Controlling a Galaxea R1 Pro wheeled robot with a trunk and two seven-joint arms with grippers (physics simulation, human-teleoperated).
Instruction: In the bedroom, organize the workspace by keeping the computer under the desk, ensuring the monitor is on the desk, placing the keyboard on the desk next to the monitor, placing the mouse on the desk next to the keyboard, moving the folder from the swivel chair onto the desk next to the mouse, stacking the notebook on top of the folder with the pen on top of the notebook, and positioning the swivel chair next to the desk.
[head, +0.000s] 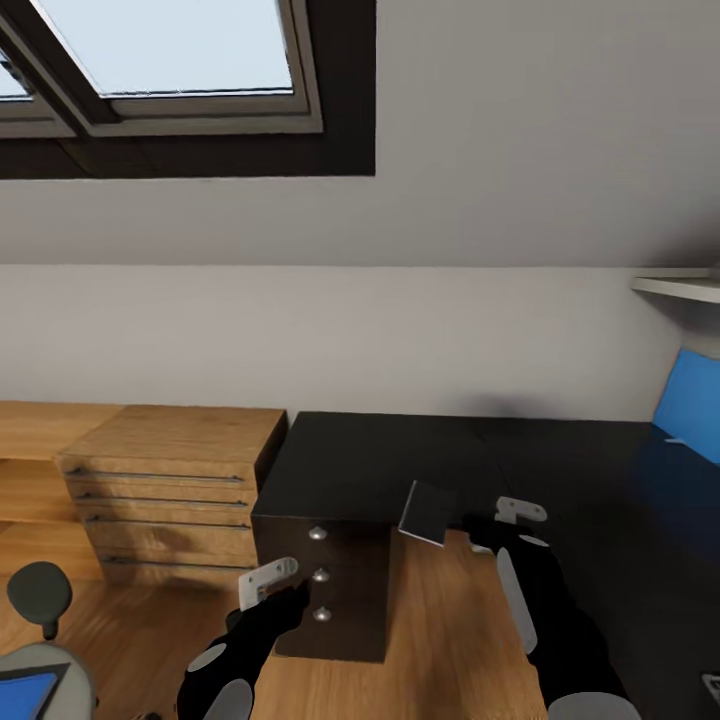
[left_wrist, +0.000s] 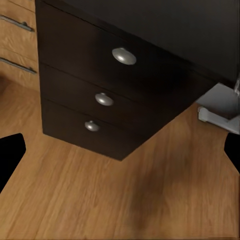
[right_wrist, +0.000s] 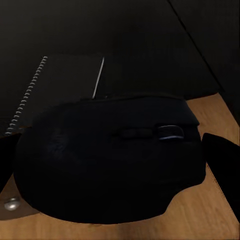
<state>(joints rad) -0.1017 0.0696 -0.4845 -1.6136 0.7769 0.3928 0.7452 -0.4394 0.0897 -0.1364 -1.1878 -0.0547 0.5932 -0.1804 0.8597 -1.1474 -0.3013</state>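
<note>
From the head view the right gripper (head: 478, 530) hangs at the near edge of the desk (head: 420, 450) beside the notebook (head: 428, 513), which juts over that edge, while the left gripper (head: 268, 585) hovers by the drawers, jaws apart and empty. In the right wrist view the mouse (right_wrist: 110, 160) sits between the fingers, seemingly clamped; contact is too dark to confirm

Count from my side: one desk (head: 420, 450). One dark drawer unit (head: 325, 585) under its end, three round knobs (left_wrist: 104, 99). One wooden drawer chest (head: 165, 495), four bar handles. One mouse (right_wrist: 110, 160). One notebook (right_wrist: 60, 85). One swivel chair (head: 40, 650), one blue folder (head: 25, 692) on it. One skylight (head: 170, 60).
</note>
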